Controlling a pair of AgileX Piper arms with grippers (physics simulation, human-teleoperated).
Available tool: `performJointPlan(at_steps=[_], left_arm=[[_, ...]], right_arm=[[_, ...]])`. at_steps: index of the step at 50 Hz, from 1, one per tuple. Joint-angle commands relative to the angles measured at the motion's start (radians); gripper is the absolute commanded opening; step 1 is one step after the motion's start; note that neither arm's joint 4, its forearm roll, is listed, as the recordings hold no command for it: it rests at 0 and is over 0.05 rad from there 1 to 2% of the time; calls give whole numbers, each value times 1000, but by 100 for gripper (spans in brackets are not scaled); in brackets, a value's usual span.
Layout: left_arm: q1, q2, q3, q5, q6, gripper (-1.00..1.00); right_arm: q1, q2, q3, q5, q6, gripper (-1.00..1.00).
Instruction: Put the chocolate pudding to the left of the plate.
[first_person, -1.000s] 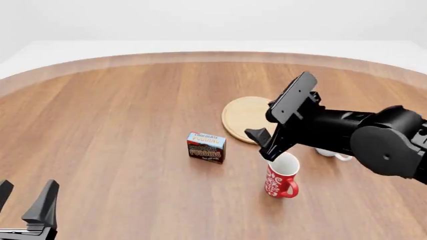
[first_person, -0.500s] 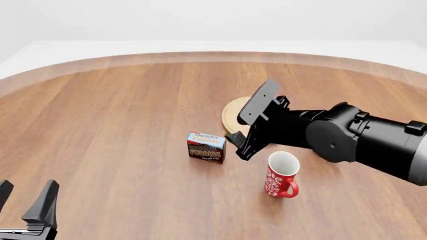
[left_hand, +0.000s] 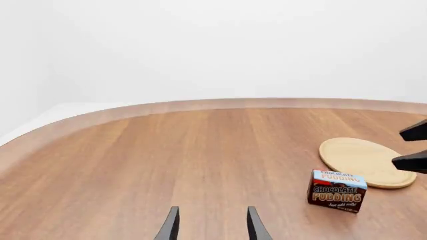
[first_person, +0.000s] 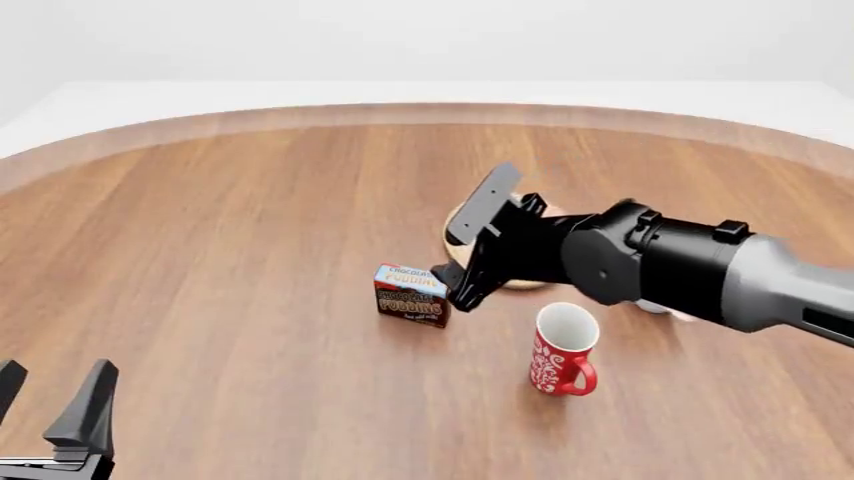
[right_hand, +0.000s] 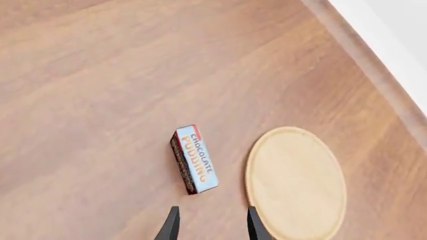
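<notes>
The chocolate pudding (first_person: 412, 295) is a small dark brown carton with a blue and red top, standing on the wooden table just left of the plate (first_person: 523, 284). My right arm hides most of that tan disc in the front view. The right wrist view shows the plate (right_hand: 295, 182) whole, with the chocolate pudding (right_hand: 195, 160) close beside it. My right gripper (first_person: 453, 285) hangs open just right of the carton, its fingers (right_hand: 171, 225) holding nothing. My left gripper (first_person: 51, 398) stays open at the near left edge, far from the chocolate pudding (left_hand: 337, 191) and plate (left_hand: 367, 162).
A red patterned mug (first_person: 563, 350) stands near the front, right of the carton and under my right arm. A sliver of a white mug (first_person: 651, 306) shows behind the arm. The table's curved rim (first_person: 400, 112) runs along the back.
My right arm has swung left and lower, from above the red mug to right beside the carton, covering more of the plate. Carton, mugs and left gripper have not moved.
</notes>
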Motion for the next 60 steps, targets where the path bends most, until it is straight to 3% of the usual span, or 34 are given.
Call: performJointPlan(at_steps=[1, 40, 60], left_arm=[[0, 0, 0, 0, 0, 100], [0, 0, 0, 0, 0, 100], [0, 0, 0, 0, 0, 100]], right_arm=[[-15, 69, -35, -11, -2, 100], [-46, 269, -129, -58, -4, 100], [-23, 295, -142, -62, 2, 100]])
